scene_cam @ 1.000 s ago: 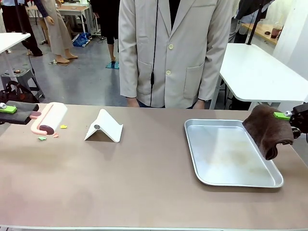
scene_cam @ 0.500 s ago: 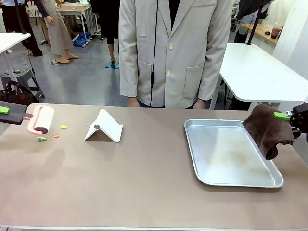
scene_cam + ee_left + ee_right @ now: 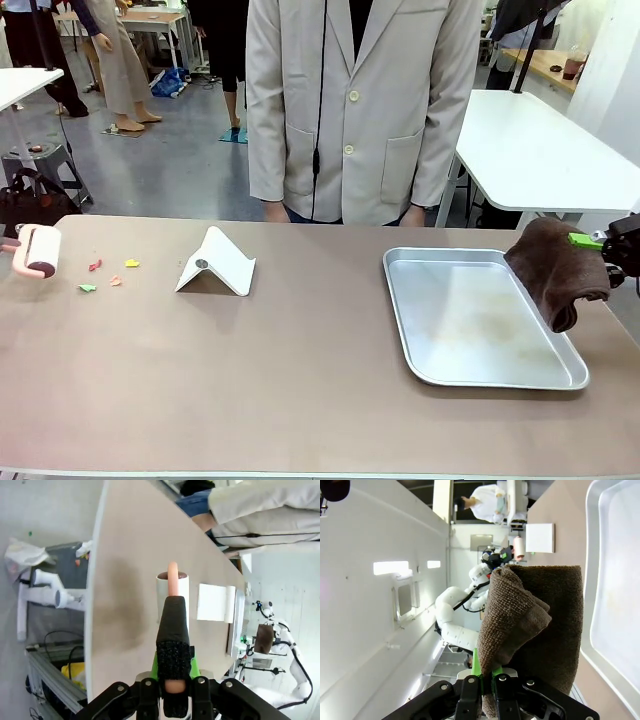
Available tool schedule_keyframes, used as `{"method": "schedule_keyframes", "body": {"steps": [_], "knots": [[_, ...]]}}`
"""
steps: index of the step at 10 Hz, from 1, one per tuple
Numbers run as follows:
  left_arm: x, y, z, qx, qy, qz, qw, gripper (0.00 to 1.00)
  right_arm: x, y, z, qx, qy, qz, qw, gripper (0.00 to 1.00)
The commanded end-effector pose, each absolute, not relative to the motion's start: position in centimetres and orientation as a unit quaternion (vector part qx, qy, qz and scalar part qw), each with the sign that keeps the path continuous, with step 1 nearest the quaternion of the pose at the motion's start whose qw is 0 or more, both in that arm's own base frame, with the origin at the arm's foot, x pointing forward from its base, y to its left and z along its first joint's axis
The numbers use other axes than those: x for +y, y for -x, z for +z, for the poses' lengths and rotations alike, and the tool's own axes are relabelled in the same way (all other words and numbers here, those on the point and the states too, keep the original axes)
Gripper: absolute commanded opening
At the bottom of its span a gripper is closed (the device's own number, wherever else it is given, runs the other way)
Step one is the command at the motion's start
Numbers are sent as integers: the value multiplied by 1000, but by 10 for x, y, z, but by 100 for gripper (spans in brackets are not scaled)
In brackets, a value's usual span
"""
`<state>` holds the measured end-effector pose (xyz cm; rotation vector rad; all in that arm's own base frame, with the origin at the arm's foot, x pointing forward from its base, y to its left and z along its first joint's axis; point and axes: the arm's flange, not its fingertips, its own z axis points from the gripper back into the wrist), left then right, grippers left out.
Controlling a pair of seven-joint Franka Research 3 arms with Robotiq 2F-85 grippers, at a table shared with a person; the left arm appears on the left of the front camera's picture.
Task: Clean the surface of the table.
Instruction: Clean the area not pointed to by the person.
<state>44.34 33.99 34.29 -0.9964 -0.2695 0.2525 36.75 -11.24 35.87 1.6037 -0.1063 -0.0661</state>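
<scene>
**Desk** [image 3: 300,380]: the taupe top takes up the whole near field of the front view. Most of it is bare. The soiling noted is confined to the far-left corner.

**Metal tray** [image 3: 392,290]: lies flat on the right half, close to the right edge, with nothing in it.

**Brown cloth** [image 3: 556,270]: folded and hanging at the right edge, beside the tray's right rim. The right jaws are clamped on its upper fold.

**White folded stand** [image 3: 218,262]: sits left of centre, toward the far edge.

**Lint roller** [image 3: 40,250]: at the left edge near the far-left corner. The left jaws are closed on its pink handle, with the drum pointing away from them. Contact between drum and desk cannot be confirmed.

**Coloured scraps** [image 3: 131,263]: four small bits, pink, yellow and green, lie loose just inside the left edge, between the roller and the stand.

**Assessment:** the step in hand appears to be collecting the scraps with the roller.

**Recommendations:**
- Set the drum down flat with its full width on the desk.
- Press evenly and roll in one straight pass from the left edge across all four scraps.
- Stop short of the stand; a nudge would likely shift it.
- Hold the cloth clear at the right edge until wiping is called for.
</scene>
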Motion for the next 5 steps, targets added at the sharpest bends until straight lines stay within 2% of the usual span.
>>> {"method": "schedule_keyframes", "body": {"steps": [1,2,3,5], "knots": [[340,-452,341,-77,483,124,863,22,-113,-370,363,-58,-723,-29,688,0],[340,-452,337,-66,478,118,868,22,-113,-370,363,-58,-723,-29,688,0],[340,-452,334,-51,466,127,874,4,-113,-370,363,-58,-723,-29,688,0],[333,-454,329,-31,470,96,877,4,-113,-370,363,-58,-723,-29,688,0]]}}
